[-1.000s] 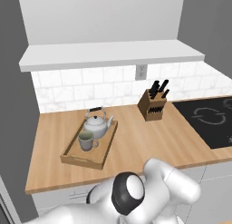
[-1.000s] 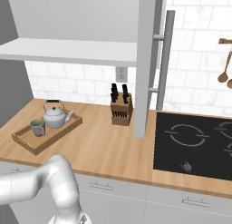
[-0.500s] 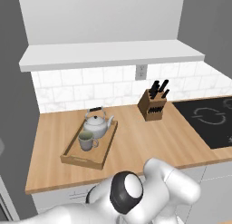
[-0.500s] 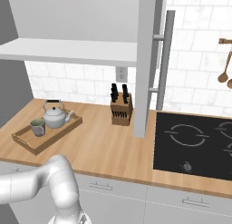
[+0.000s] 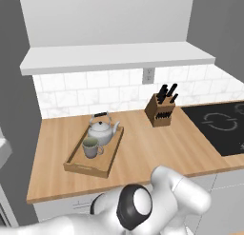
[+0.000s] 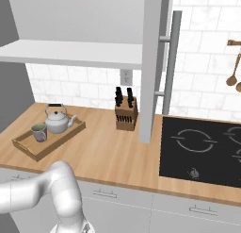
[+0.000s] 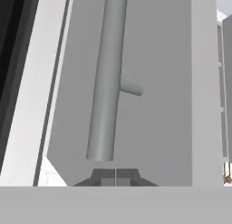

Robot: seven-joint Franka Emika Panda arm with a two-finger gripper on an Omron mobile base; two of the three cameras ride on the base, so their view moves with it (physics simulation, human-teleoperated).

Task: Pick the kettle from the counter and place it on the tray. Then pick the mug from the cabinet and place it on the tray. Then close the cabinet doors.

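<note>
The silver kettle (image 5: 102, 129) (image 6: 58, 121) and the grey-green mug (image 5: 90, 147) (image 6: 38, 132) both stand on the light-wood tray (image 5: 85, 169) (image 6: 52, 147) on the left part of the counter (image 5: 143, 148) (image 6: 108, 154). In the hand view my gripper (image 7: 116, 177) is shut, its two tips together, with nothing held. It sits just below the lower end of a bar handle (image 7: 108, 82) on a pale grey cabinet door (image 7: 167, 82). Another cabinet door (image 6: 152, 62) stands open, edge-on, with its bar handle (image 6: 170, 62). The cabinet's white shelf floor (image 5: 114, 58) (image 6: 70, 53) is bare.
A wooden knife block (image 5: 161, 111) (image 6: 126, 115) stands at the back of the counter by the tiled wall. A black cooktop (image 5: 221, 127) (image 6: 202, 149) lies to the right. Wooden utensils (image 6: 232, 74) hang on the far right wall. White drawers run below the counter.
</note>
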